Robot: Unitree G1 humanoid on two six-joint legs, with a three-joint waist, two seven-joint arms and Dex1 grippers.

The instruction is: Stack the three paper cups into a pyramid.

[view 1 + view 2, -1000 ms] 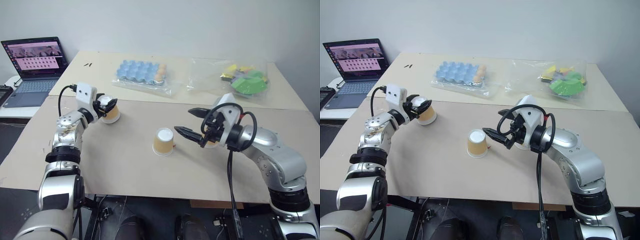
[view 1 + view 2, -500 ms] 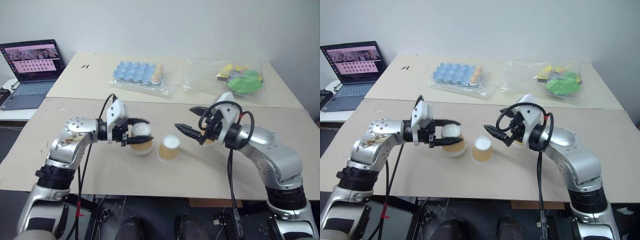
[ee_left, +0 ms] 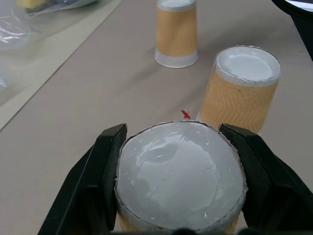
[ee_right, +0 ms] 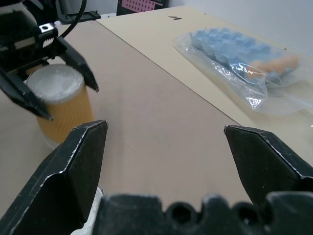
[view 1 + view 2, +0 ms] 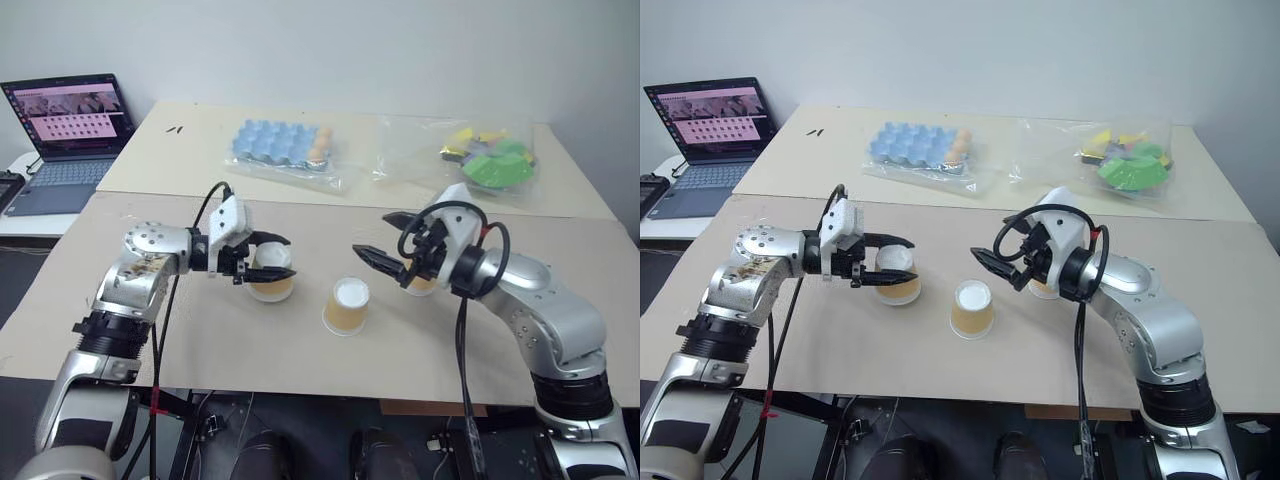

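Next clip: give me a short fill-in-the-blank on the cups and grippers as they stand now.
1. The left gripper is shut on a ____.
2. The right gripper stands ____, holding nothing.
3. The middle cup stands upside down, its ____ base facing up.
4. The third cup sits on the ____.

Missing words: cup; open; white; table

Head stereo pair looking down over table (image 5: pixel 300 340), wrist cameras close along each end effector, sharing cups (image 3: pixel 176 32)

3 paper cups (image 3: pixel 176 32), 1 egg tray (image 5: pixel 280 143), 1 laptop (image 5: pixel 68 135), 2 bags (image 5: pixel 480 160).
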